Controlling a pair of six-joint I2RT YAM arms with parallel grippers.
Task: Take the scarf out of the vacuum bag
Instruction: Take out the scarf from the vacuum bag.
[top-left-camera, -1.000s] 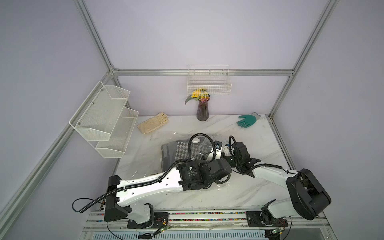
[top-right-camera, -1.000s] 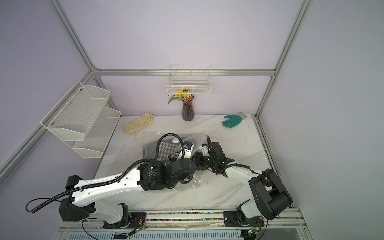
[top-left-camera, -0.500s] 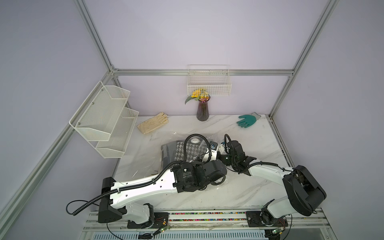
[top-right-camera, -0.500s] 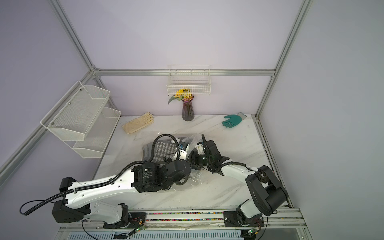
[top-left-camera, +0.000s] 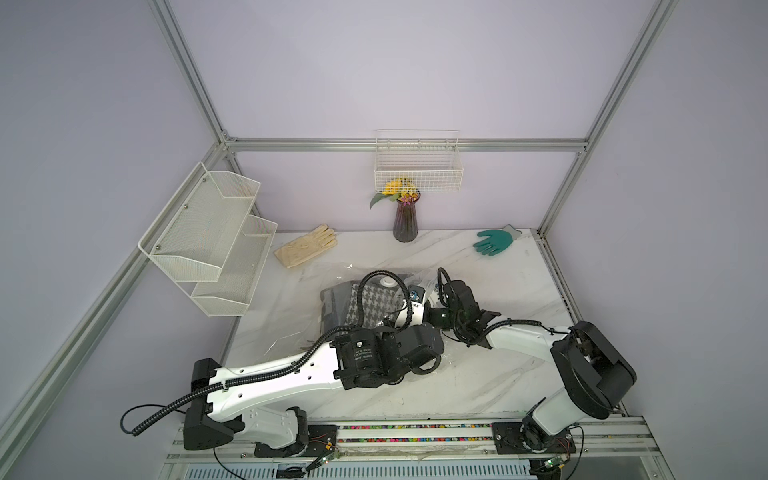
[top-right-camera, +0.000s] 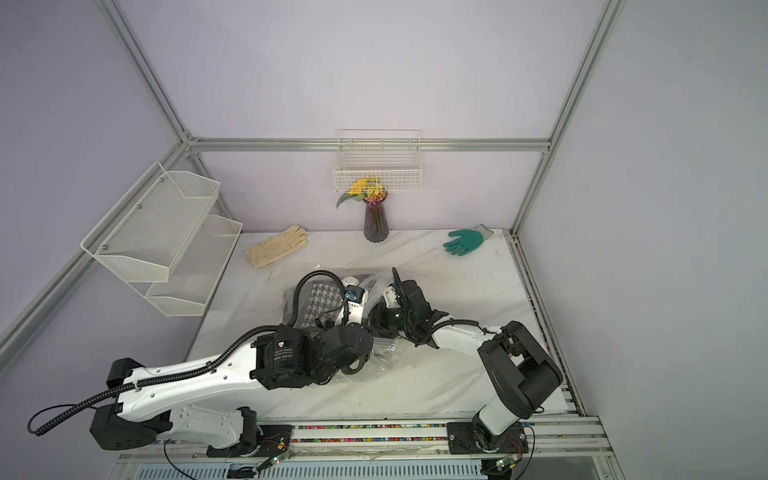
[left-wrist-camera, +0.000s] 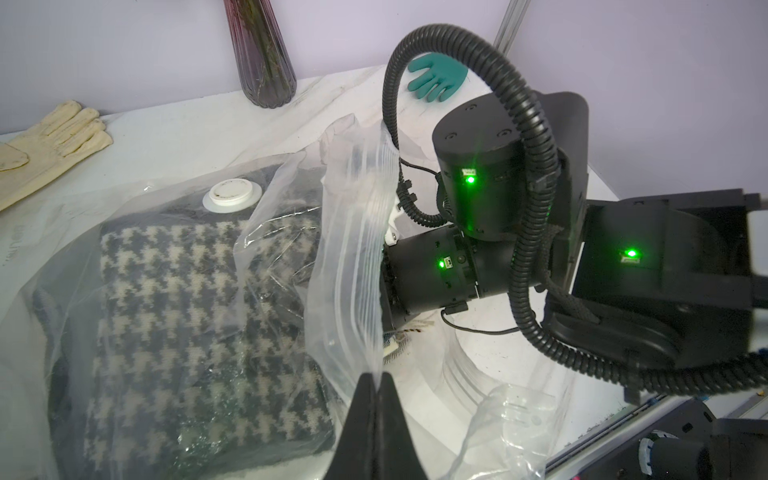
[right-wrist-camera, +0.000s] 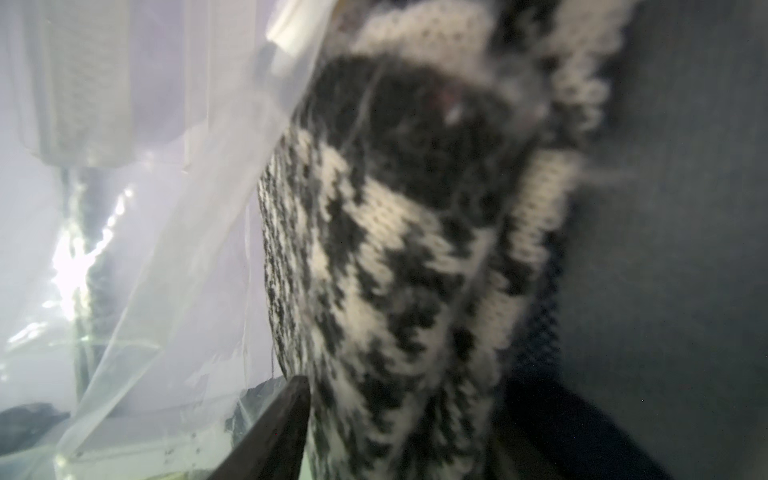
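So we've got the left end effector (left-wrist-camera: 376, 380) pinched closed on the ribbed zip edge of the vacuum bag (left-wrist-camera: 353, 249), holding that crinkly clear flap up off the tabletop (left-wrist-camera: 187, 129). The scarf (left-wrist-camera: 174, 291), a chunky black-and-cream houndstooth knit, lies folded inside near the round white valve cap (left-wrist-camera: 232, 194). The right end effector (right-wrist-camera: 386, 411) is in the bag mouth, 1 finger (right-wrist-camera: 282, 424) on each side of the knit. We can't tell if it's gripping.

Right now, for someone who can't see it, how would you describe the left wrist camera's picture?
The left gripper, shut, pinches the edge of the vacuum bag while the right arm reaches into its mouth toward the houndstooth scarf inside. A white valve cap sits on the bag.
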